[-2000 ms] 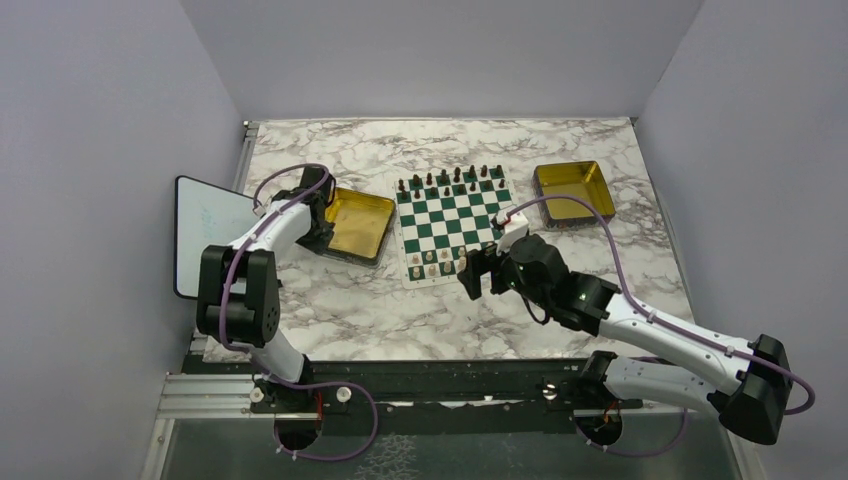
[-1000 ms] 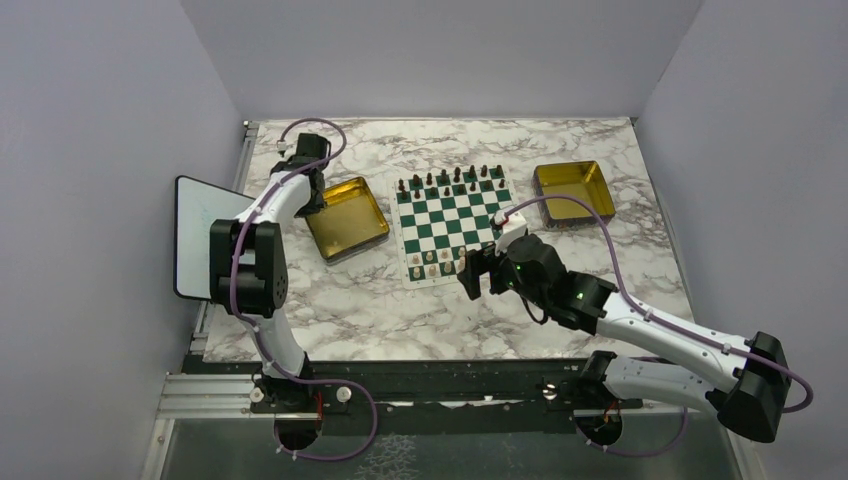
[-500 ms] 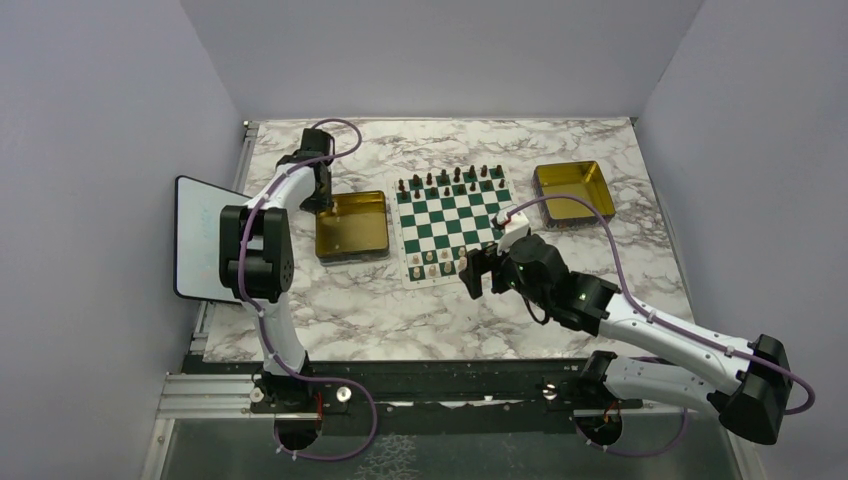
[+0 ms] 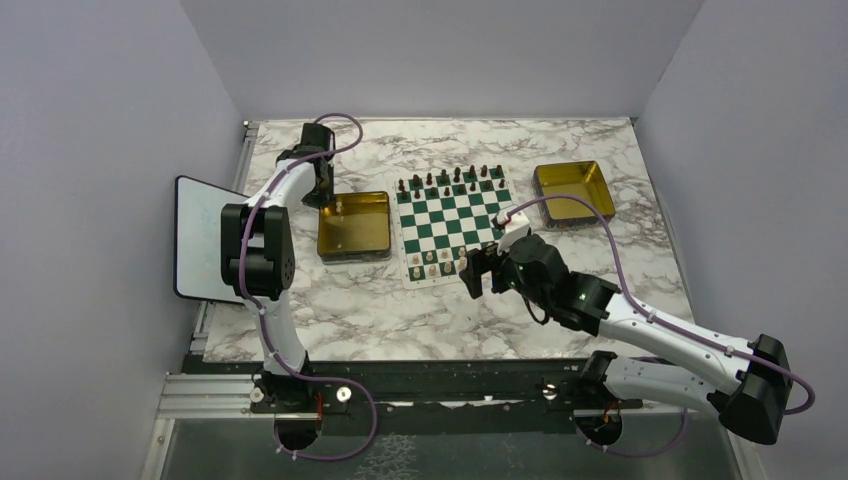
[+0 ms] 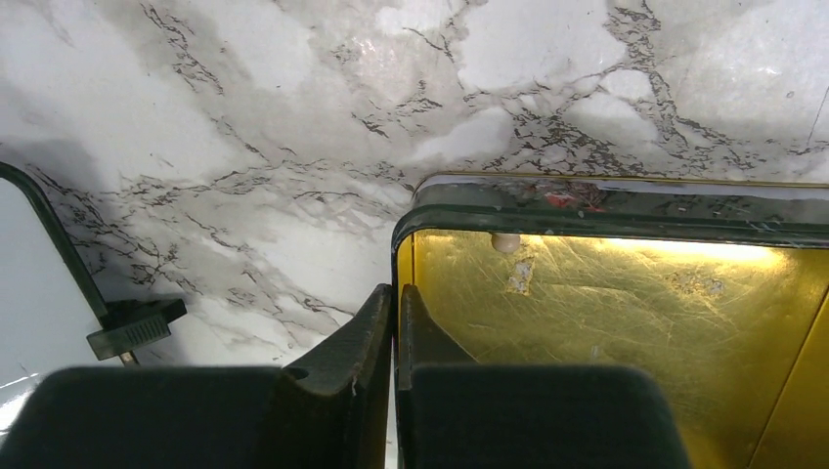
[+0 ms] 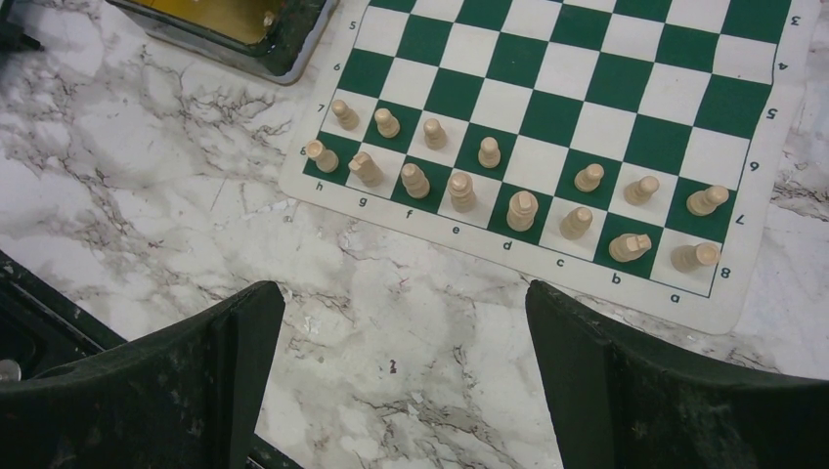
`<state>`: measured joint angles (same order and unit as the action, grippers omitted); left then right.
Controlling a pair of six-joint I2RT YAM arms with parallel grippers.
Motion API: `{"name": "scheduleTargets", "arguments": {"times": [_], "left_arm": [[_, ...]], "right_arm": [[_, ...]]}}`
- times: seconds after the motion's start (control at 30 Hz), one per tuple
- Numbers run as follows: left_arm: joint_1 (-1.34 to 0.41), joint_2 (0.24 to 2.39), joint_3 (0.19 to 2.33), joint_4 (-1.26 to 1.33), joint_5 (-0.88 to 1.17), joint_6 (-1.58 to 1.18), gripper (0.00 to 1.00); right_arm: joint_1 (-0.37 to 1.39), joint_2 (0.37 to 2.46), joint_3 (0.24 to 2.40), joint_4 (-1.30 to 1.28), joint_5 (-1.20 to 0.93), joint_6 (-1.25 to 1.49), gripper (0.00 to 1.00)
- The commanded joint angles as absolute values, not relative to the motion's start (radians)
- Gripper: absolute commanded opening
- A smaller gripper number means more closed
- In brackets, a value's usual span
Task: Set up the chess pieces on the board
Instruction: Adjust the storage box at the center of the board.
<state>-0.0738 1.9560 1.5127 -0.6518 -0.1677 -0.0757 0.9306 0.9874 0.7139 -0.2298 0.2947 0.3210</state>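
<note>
The green and white board point(image 4: 450, 215) lies mid-table. Several cream chess pieces point(image 6: 461, 191) stand in its two near rows, also visible in the top view point(image 4: 432, 263). Dark pieces point(image 4: 450, 180) fill the far rows. My right gripper point(image 6: 401, 293) hangs open over bare marble just in front of the board's near edge point(image 4: 470, 275), with nothing between its fingers. My left gripper point(image 5: 395, 293) is shut on the thin left wall of a gold tray point(image 5: 606, 205), near its far-left corner point(image 4: 325, 192). A small pale round thing point(image 5: 505, 241) lies against the tray's far wall.
The left gold tray point(image 4: 353, 225) sits just left of the board, square to it. A second gold tray point(image 4: 573, 192) stands right of the board. A white tablet point(image 4: 205, 235) lies at the table's left edge. Purple cables loop from both arms.
My left gripper has swung the gold tray round until it sits square beside the board, and moved toward the far side. The right arm has stayed still.
</note>
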Motion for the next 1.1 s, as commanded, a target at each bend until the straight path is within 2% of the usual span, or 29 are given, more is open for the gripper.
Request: {"name": "scheduleTargets", "arguments": {"times": [0.0, 0.13, 0.77, 0.87, 1.07], "left_arm": [[-0.069, 1.975, 1.536, -0.682, -0.208, -0.136, 0.04], [-0.069, 1.961, 1.499, -0.683, -0.251, -0.171, 0.00], [-0.059, 1.927, 1.460, -0.689, -0.346, -0.189, 0.00], [-0.058, 1.928, 1.476, -0.689, -0.322, -0.194, 0.07], [-0.058, 1.942, 1.509, -0.686, -0.238, -0.184, 0.08]], "right_arm": [[0.936, 0.991, 0.727, -0.222, 0.310, 0.314, 1.00], [0.936, 0.981, 0.723, -0.228, 0.314, 0.320, 1.00], [0.937, 0.939, 0.701, -0.228, 0.312, 0.330, 1.00], [0.937, 0.934, 0.692, -0.222, 0.309, 0.334, 1.00], [0.937, 0.947, 0.700, -0.206, 0.294, 0.341, 1.00]]}}
